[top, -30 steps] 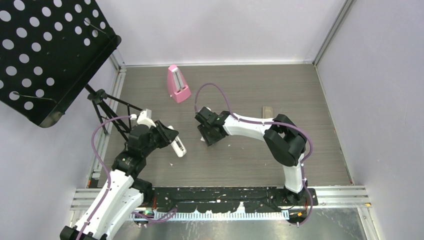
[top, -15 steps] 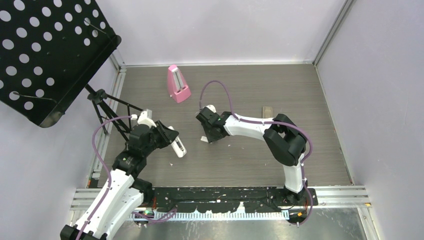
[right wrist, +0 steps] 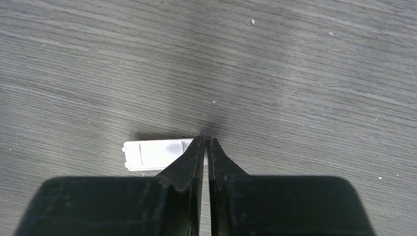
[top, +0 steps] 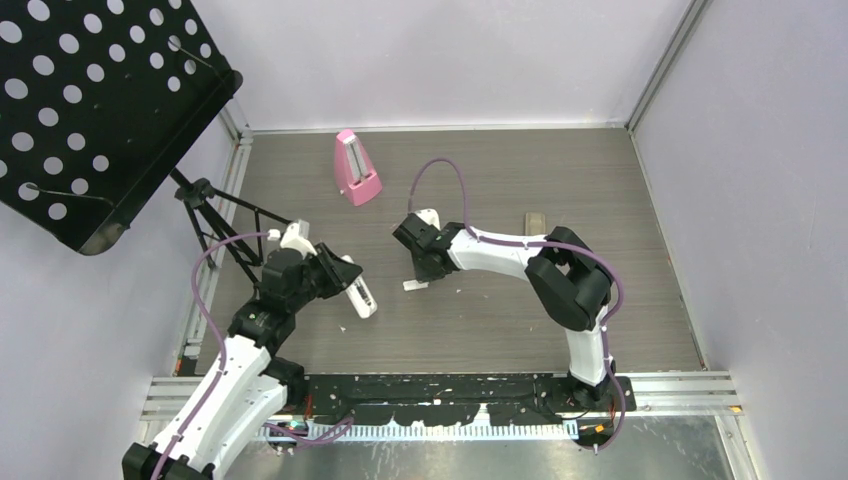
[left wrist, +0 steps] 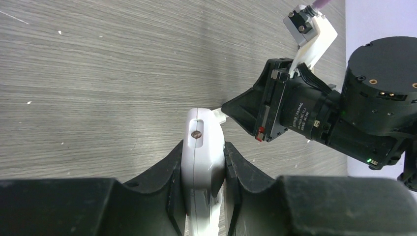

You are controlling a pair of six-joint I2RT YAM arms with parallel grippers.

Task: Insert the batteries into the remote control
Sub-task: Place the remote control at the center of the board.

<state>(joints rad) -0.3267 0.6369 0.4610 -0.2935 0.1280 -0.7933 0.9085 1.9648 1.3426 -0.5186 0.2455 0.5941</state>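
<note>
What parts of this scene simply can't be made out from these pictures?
Batteries: top view, only dark shapes in the remote's open compartment, too small to make out.
Remote: left wrist view, lower part hidden between the fingers of the left pincer and cut off by the bottom edge.
White lid: right wrist view, one end hidden behind the right pincer.
Small brown block: top view, too small to identify.

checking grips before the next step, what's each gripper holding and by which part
Left gripper clamps the white remote by its two sides. Right gripper is shut on nothing; the white cover lies on the table at its tips.
</note>
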